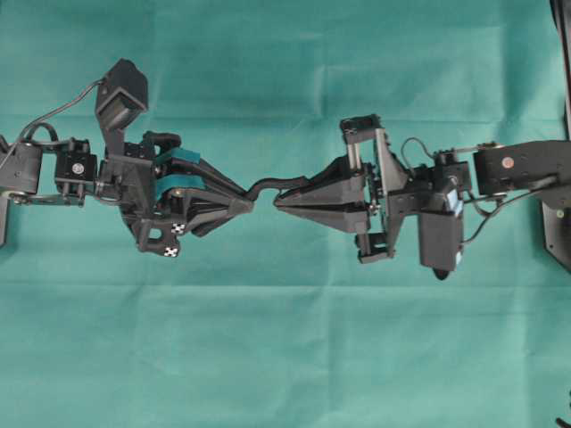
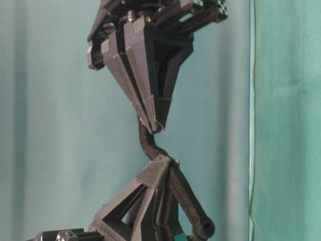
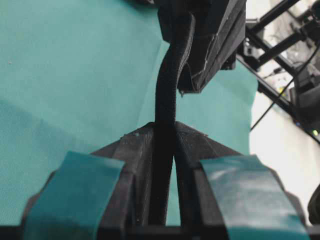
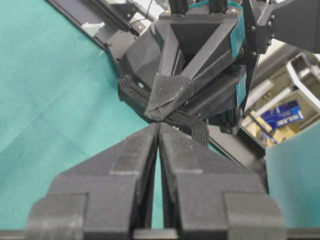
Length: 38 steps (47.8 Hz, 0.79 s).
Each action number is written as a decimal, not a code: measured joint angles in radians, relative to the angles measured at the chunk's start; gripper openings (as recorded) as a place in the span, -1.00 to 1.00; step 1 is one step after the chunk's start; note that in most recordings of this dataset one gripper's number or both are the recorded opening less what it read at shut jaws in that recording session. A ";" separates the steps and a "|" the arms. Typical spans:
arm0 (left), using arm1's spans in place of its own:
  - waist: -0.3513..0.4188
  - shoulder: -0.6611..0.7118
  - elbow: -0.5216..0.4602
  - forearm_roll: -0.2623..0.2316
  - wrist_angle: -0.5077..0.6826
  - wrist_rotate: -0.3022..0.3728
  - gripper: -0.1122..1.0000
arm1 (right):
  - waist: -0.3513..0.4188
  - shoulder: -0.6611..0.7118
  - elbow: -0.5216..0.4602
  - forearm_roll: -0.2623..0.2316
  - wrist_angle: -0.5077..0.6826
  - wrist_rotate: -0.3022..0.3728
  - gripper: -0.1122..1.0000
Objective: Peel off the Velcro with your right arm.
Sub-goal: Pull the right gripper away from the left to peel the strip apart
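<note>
The Velcro [image 1: 268,186] is a thin black strap bridging the two grippers in mid-air. My left gripper [image 1: 244,204], with teal-taped fingers, is shut on it; in the left wrist view the Velcro [image 3: 167,90] rises from between those fingers [image 3: 135,150]. A looped end [image 2: 204,228] hangs below that gripper. The right arm's all-black gripper [image 1: 279,201] points tip to tip at the left one and is shut. Its tips [image 4: 158,128] meet with nothing visible between them. The Velcro [image 4: 192,122] runs past them along the outside of one finger.
Green cloth [image 1: 285,357] covers the table under both arms. Both grippers hang above it near the middle. A dark stand [image 1: 558,223] sits at the right edge, and frame rails and cables [image 3: 290,60] show beyond the cloth.
</note>
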 measured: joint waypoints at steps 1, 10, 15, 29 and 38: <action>0.002 0.000 0.000 0.000 0.002 0.000 -0.62 | 0.000 0.005 -0.005 0.000 0.000 0.000 -0.97; 0.000 0.000 0.000 0.000 0.000 0.000 -0.62 | 0.011 0.029 -0.031 0.000 0.011 0.000 -0.97; 0.000 -0.002 0.002 -0.002 0.000 0.000 -0.62 | 0.017 0.043 -0.043 -0.002 0.028 0.000 -0.97; 0.000 0.000 0.002 -0.002 -0.002 0.000 -0.62 | 0.037 0.061 -0.069 -0.003 0.071 0.000 -0.97; 0.000 0.000 0.002 0.000 -0.002 0.000 -0.62 | 0.048 0.067 -0.074 -0.025 0.083 0.000 -0.97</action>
